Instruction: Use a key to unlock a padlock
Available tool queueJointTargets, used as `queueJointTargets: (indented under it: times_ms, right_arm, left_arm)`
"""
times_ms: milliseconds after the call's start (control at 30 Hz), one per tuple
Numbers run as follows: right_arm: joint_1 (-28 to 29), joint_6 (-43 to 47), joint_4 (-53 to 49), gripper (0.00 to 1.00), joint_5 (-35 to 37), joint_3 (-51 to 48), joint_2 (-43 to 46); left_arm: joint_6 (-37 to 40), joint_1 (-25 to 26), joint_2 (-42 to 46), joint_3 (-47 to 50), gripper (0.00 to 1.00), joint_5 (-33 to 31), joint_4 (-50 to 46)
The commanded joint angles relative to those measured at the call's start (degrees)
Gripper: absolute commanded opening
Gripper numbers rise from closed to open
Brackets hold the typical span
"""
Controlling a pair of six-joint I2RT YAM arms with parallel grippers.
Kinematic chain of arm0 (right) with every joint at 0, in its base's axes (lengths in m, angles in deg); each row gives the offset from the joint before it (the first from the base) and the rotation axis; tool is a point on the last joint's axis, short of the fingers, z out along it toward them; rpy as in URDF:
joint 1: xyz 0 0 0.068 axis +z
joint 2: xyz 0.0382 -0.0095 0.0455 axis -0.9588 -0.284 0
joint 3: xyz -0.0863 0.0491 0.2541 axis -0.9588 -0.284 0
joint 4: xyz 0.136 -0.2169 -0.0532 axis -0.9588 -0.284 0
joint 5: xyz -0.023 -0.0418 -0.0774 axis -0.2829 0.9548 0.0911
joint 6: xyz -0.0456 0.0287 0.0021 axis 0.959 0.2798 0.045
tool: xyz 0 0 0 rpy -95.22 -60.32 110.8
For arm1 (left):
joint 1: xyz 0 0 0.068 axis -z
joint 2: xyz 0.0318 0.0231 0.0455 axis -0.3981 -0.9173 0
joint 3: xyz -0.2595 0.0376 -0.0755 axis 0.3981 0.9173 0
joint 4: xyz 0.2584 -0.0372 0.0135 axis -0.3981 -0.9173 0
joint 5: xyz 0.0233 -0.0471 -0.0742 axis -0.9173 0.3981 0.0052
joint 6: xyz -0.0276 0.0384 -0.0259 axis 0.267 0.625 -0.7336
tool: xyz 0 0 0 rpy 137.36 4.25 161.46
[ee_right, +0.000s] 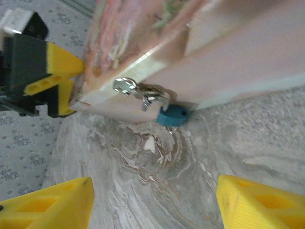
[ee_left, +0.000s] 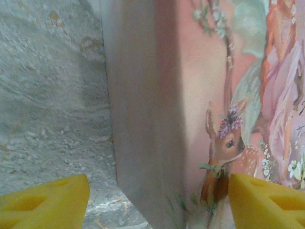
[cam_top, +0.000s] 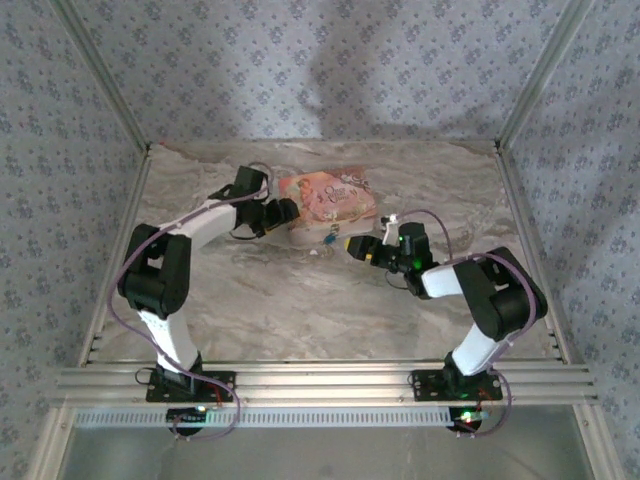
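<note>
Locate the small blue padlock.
Right wrist view: the blue padlock is at the lower edge of the flat pink illustrated box, where it meets the marble table, right of a silver metal clasp.

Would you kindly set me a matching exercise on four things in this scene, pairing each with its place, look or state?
Things:
1. pink box
2. padlock
3. left end effector
4. right end effector

Descriptions:
A. open, only bare table between its fingers
B. blue body, close by the box's lower edge
C. a deer pictured on it
D. fingers apart, the box's corner between them

Pairs: 1-C; 2-B; 3-D; 4-A
</note>
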State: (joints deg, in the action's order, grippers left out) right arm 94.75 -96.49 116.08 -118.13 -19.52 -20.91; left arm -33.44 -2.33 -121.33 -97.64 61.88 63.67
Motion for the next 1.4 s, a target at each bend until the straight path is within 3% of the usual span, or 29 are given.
queueJointTargets:
  times_ms: [0, 267, 667, 1367]
  right_arm:
    - [-0.4, 3.1, 3.3, 0.71, -2.2, 1.6, -1.5]
    - [-0.4, 2.9, 13.3, 0.72, -4.3, 1.8, -7.7]
    - [0.1, 4.7, 20.3, 0.68, -5.6, 4.1, -13.5]
    - [2.5, 4.5, 24.3, 0.60, -5.8, 7.3, -19.5]
  left_arm:
    - [-1.4, 0.9, 2.0, 3.5, 0.75, -0.4, -0.1]
    - [-3.3, 2.2, 5.3, 8.6, 0.74, -1.0, 1.8]
    - [-5.2, 3.2, 8.0, 11.9, 0.74, -1.8, 3.0]
    - [-5.3, 3.2, 7.9, 11.8, 0.74, -2.1, 2.7]
